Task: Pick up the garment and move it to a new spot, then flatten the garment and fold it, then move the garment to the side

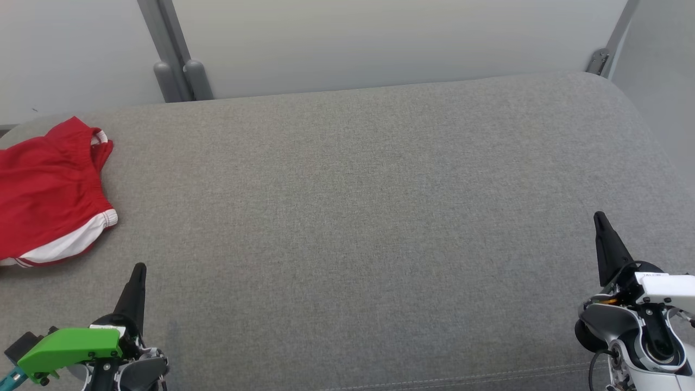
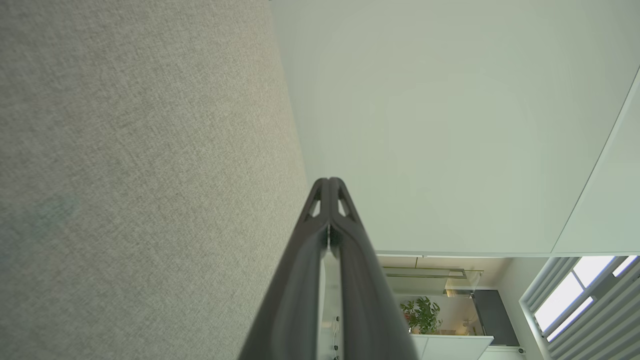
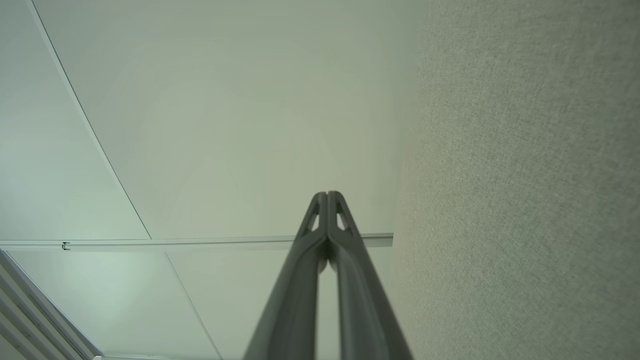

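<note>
Nothing here can be read; the small white label (image 1: 651,276) on the right gripper (image 1: 599,218) is too blurred.

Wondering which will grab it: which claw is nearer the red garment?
Left. The left claw is just in front of the red garment, apart from it; the right claw is far across the grey cushion.

Grey fabric surface (image 1: 347,190), pale wall (image 1: 380,38)

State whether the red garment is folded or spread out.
Apparently folded: the red garment lies flat and compact; its left part is out of frame, so uncertain.
</note>
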Available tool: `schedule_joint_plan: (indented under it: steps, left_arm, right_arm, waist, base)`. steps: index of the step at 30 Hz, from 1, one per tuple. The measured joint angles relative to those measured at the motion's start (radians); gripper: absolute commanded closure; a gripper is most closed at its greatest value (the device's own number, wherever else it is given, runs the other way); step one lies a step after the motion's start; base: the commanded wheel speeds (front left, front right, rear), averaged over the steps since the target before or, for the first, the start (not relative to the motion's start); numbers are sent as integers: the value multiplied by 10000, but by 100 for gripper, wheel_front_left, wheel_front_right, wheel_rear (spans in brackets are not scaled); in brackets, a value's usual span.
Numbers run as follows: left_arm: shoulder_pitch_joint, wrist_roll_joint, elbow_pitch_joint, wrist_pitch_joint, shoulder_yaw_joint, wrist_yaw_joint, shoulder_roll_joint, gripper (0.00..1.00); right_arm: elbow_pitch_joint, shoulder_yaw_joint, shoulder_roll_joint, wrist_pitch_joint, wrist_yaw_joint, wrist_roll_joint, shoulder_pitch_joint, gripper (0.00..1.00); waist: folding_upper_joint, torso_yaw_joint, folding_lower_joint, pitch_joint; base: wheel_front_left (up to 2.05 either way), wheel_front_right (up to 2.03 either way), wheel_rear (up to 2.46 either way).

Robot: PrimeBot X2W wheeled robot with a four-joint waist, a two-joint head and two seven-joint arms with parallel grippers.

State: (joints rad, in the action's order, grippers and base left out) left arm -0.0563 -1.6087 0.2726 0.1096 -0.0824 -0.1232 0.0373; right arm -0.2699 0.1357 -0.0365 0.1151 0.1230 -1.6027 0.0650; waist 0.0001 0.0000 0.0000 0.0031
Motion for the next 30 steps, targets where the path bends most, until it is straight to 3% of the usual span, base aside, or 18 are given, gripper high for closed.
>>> schedule_joint_plan:
  steps: [17, 18, 19, 20, 21, 30]
  left_arm:
    - [0, 0, 0, 0, 0, 0, 0, 100]
    - [0, 0, 0, 0, 0, 0, 0, 0]
    - [27, 0, 73, 0, 8, 4, -8, 0]
    - [94, 0, 184, 0, 21, 12, -33, 100]
    - [191, 0, 299, 0, 27, 13, -77, 0]
    - [477, 10, 412, -136, 142, 15, -205, 0]
  right_arm:
    - [0, 0, 0, 0, 0, 0, 0, 100]
    - [0, 0, 0, 0, 0, 0, 0, 0]
    - [-59, -2, 23, 2, -2, 2, -35, 0]
    - [-153, -6, 67, 2, -4, 2, -121, 100]
    - [-280, -12, 123, 2, -13, 2, -231, 0]
    - [-372, -102, 249, -94, -17, 15, -532, 0]
  waist:
    - [0, 0, 0, 0]
    - [0, 0, 0, 0]
    - [0, 0, 0, 0]
    - [0, 0, 0, 0]
    - [0, 0, 0, 0]
    - [0, -3, 0, 8]
  base:
    - [0, 0, 0]
    - [0, 0, 0]
    - [0, 0, 0]
    - [0, 0, 0]
    - [0, 0, 0]
    - [0, 0, 0]
